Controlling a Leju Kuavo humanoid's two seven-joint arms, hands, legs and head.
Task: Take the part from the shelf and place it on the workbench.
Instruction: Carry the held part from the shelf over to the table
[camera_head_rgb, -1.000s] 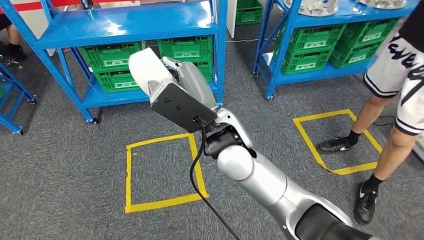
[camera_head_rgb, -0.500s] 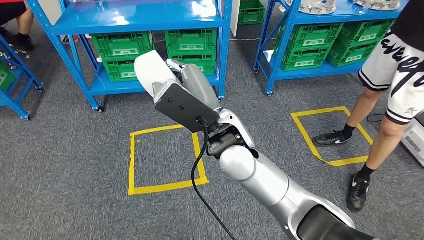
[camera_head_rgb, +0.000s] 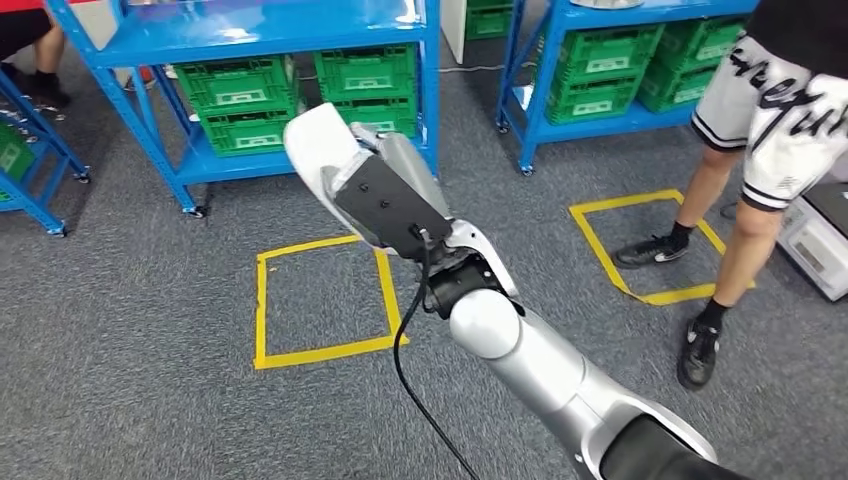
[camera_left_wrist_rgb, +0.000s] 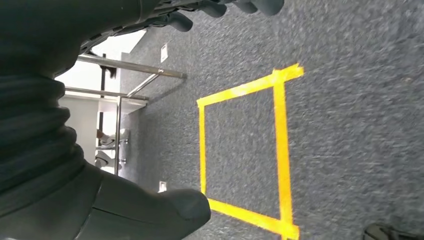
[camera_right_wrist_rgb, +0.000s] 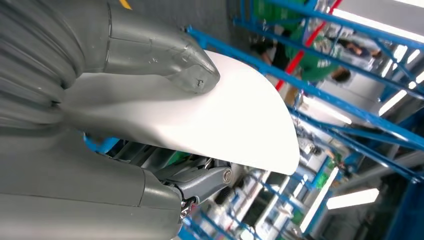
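The part (camera_head_rgb: 318, 145) is a smooth white curved piece, and my right hand (camera_head_rgb: 385, 195) grips it, raised out in front of me above the grey carpet. In the right wrist view the thick grey thumb (camera_right_wrist_rgb: 150, 55) presses on the white part (camera_right_wrist_rgb: 210, 120) while the darker fingers (camera_right_wrist_rgb: 200, 177) lie under it. My left hand (camera_left_wrist_rgb: 50, 125) hangs over the floor and holds nothing; its thumb (camera_left_wrist_rgb: 150, 210) and fingers (camera_left_wrist_rgb: 220, 7) are apart. The blue shelf (camera_head_rgb: 250, 30) stands beyond the part.
Green crates (camera_head_rgb: 240, 100) fill the shelf's lower levels. A second blue shelf (camera_head_rgb: 600, 20) stands at the right. A person (camera_head_rgb: 770, 110) stands at the right by a yellow tape square (camera_head_rgb: 650, 240). Another tape square (camera_head_rgb: 320, 300) marks the carpet under my arm. A grey box (camera_head_rgb: 820, 235) sits far right.
The whole picture has shifted, so the camera has moved: shelves and tape squares slid up and left. My right hand still holds the white part.
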